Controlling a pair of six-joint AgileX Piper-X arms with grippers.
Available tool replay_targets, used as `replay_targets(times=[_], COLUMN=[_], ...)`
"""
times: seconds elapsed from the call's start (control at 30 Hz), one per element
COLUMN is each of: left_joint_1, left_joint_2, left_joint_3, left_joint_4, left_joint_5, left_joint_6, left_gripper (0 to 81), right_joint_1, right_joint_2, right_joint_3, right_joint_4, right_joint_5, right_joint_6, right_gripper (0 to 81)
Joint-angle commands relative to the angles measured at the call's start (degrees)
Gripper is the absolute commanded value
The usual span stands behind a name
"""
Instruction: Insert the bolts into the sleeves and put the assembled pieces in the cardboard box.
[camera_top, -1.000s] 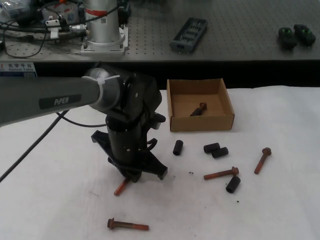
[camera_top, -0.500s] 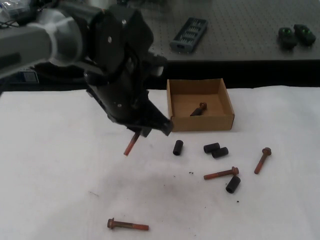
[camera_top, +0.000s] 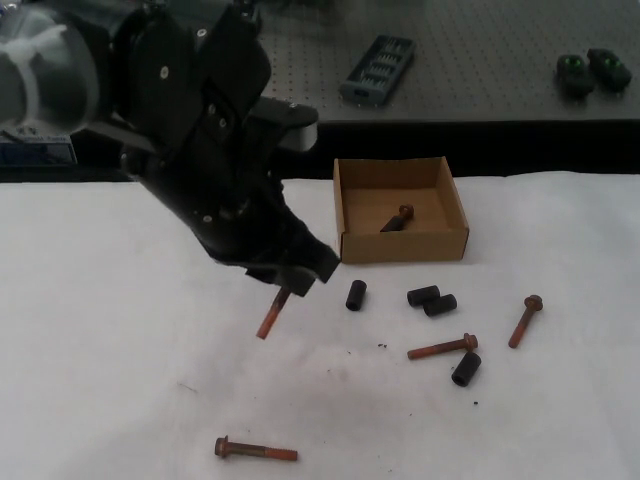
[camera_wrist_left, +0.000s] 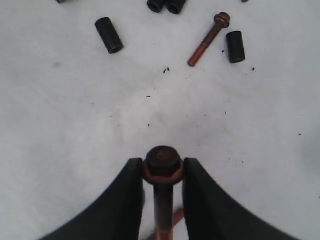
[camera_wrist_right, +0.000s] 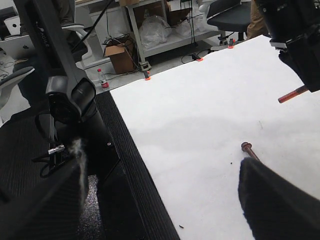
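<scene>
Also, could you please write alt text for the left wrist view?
The left gripper clamps a rusty bolt by its head, above a white cloth. Farther off on the cloth lie black sleeves and a loose bolt.

Four bare bolts are counted: a raised bolt (camera_top: 270, 315) held off the worktop (camera_top: 120, 380), and a near bolt (camera_top: 255, 450), a middle bolt (camera_top: 441, 347) and a right-hand bolt (camera_top: 524, 320) lying on it. Four loose sleeves are counted: a left sleeve (camera_top: 356, 295), a second sleeve (camera_top: 423, 296), a third sleeve (camera_top: 440, 305) and a nearest sleeve (camera_top: 465, 369). One cardboard box (camera_top: 404, 245) is seen, with one assembled piece (camera_top: 397, 218) inside.
</scene>
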Motion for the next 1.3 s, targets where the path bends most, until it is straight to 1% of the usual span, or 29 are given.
replay_targets(times=[0.0,0.13,0.23,0.4,0.67,0.9,1.27], left_joint_1=[1.7,3.8,5.7,7.9,7.9,7.9,7.9], left_joint_2=[-0.8,-0.8,-0.8,0.1,7.5,11.8,12.2], left_joint_3=[3.7,9.0,12.3,15.1,15.1,14.8,14.8], left_joint_4=[-4.1,-9.1,-13.4,-18.8,-18.9,-18.9,-18.7], left_joint_5=[-4.8,-12.3,-14.5,-14.6,-17.0,-17.8,-17.8], left_joint_6=[-1.1,-3.3,-5.4,-9.8,-13.1,-13.4,-12.9], left_gripper=[0.6,0.6,0.6,0.6,0.6,0.6,0.6], right_joint_1=[-0.3,-0.3,-0.3,-0.3,-0.3,-0.3,-0.3], right_joint_2=[-0.4,-0.4,-0.4,-0.4,-0.4,-0.4,-0.4], right_joint_3=[-0.1,-0.1,-0.1,-0.1,-0.1,-0.1,-0.1], right_joint_4=[0.3,0.3,0.3,-0.1,-0.6,-0.6,-0.6], right_joint_5=[-0.4,-0.3,-0.1,0.0,0.0,0.0,0.0], right_joint_6=[-0.5,-0.5,-0.5,-0.5,-0.5,-0.5,-0.5], right_gripper=[59.8,59.8,59.8,59.8,59.8,59.8,59.8])
